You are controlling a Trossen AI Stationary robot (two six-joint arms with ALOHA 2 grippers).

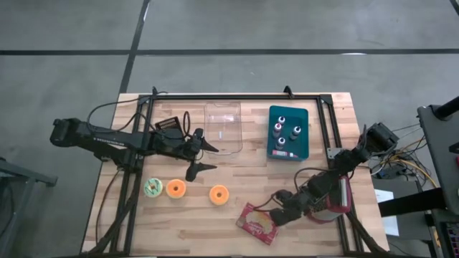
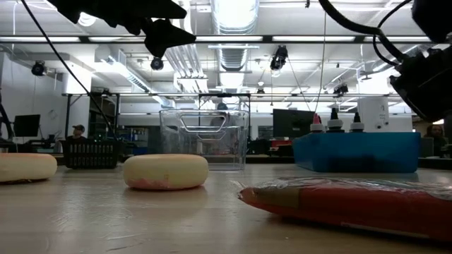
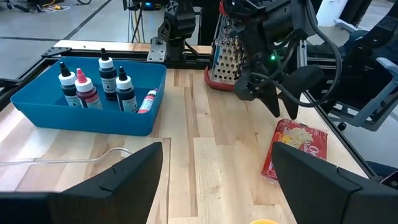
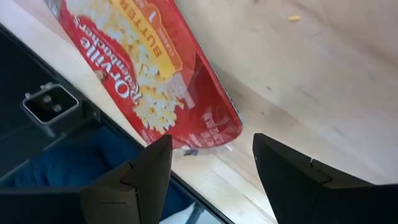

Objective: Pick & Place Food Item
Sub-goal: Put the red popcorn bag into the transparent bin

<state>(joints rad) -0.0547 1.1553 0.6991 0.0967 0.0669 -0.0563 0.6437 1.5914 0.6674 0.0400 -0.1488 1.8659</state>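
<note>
A red and yellow popcorn packet [image 1: 257, 223] lies flat on the wooden table near its front edge, and it also shows in the low view [image 2: 353, 201]. My right gripper [image 1: 278, 213] hovers open just above the packet's right end [image 4: 211, 134]. Its two fingers stand either side of that end without touching it. In the left wrist view the right gripper [image 3: 280, 102] hangs over the packet [image 3: 295, 149], tipped downward. My left gripper [image 1: 203, 157] waits open above the table's middle, near a clear plastic container [image 1: 224, 127].
A green ring [image 1: 153, 188] and two orange rings [image 1: 176, 188] [image 1: 219, 194] lie left of the packet. A blue tray [image 1: 288, 132] with several bottles stands at the back right, and a small black basket [image 1: 169, 125] at the back left. A metal grater [image 3: 224, 59] stands by the right arm.
</note>
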